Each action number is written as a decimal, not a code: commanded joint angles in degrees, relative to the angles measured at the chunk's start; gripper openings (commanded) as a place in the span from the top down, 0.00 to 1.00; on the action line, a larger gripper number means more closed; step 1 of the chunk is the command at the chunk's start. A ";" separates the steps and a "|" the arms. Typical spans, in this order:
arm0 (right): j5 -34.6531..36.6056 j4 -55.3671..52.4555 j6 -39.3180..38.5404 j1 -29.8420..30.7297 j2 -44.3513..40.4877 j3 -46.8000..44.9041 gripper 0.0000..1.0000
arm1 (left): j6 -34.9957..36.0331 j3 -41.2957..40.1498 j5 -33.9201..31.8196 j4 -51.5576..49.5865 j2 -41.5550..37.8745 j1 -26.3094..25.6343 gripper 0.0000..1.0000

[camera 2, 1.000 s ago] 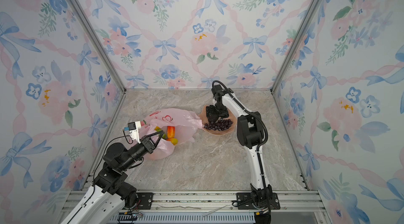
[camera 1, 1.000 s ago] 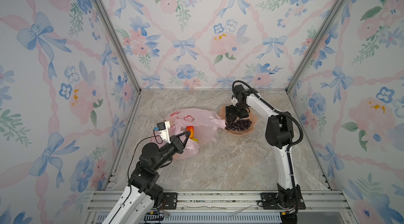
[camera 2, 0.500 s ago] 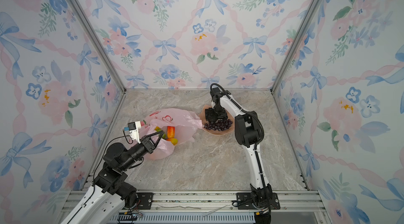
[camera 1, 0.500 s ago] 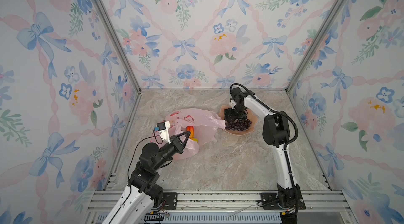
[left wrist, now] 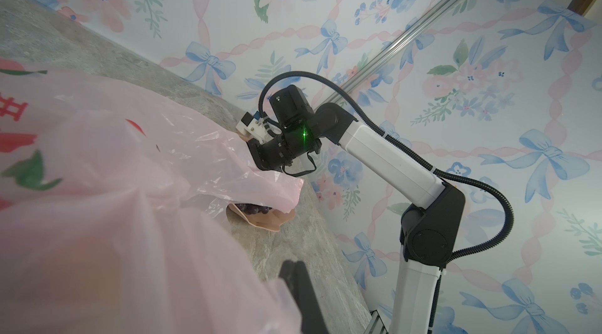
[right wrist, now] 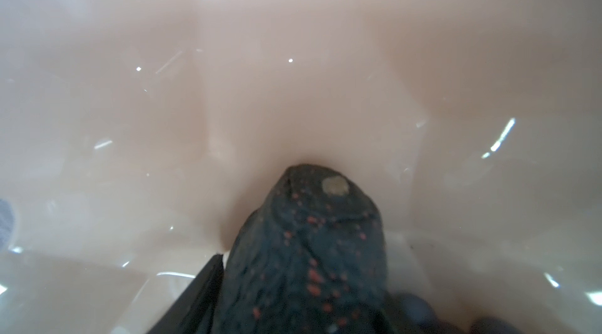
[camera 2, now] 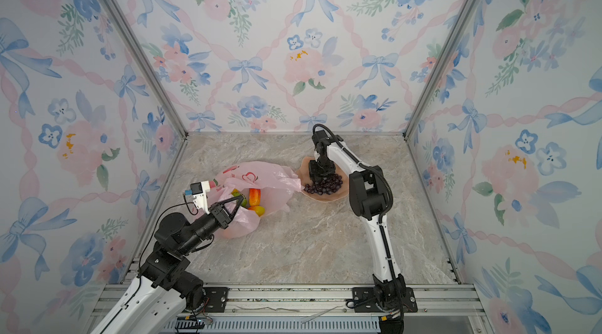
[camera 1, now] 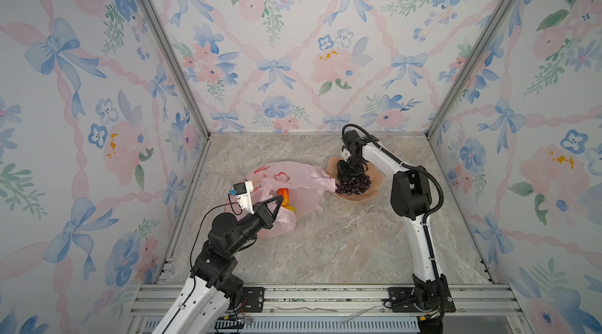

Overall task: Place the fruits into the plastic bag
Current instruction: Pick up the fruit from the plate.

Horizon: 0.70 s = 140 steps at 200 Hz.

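Note:
The pink plastic bag point(camera 1: 293, 179) point(camera 2: 260, 177) lies at the left of the table. My left gripper point(camera 1: 279, 199) point(camera 2: 240, 199) is shut on its near edge and holds the mouth up. The left wrist view shows those closed fingers point(left wrist: 293, 270) beside the pink film point(left wrist: 114, 185). A red-orange mango point(camera 1: 283, 193) point(camera 2: 254, 196) and a yellow fruit point(camera 2: 259, 210) rest inside. My right gripper point(camera 1: 348, 174) point(camera 2: 321, 172) is down in the peach dish point(camera 1: 358, 198) point(camera 2: 322, 198), by the purple grapes point(camera 1: 353, 184) point(camera 2: 324, 184). Its jaws hold a black bumpy fruit point(right wrist: 312, 234) with red specks; one finger point(right wrist: 208, 277) presses its side.
Floral walls close in the left, right and far sides of the marble table point(camera 1: 342, 244). An aluminium rail point(camera 1: 309, 293) carrying both arm bases runs along the front. The bag's far flap reaches the dish's rim.
The right gripper has sunk a little into the dish and its jaws have narrowed around the black bumpy fruit. The left arm and the bag have stayed as they were.

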 commanded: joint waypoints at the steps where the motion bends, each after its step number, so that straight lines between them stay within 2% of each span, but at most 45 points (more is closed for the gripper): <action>1: -0.04 0.70 1.01 0.68 -0.25 1.02 0.40 | 0.77 -0.69 -0.68 -0.73 -1.22 0.39 1.00; 78: 2.41 11.24 2.26 -0.29 -9.55 -8.76 0.52 | 0.72 -0.89 -0.87 -1.17 -2.16 0.54 1.00; 140: 2.05 18.96 2.38 -1.37 -16.41 -15.67 0.52 | 0.59 -1.06 -0.73 -1.00 -2.26 0.69 1.00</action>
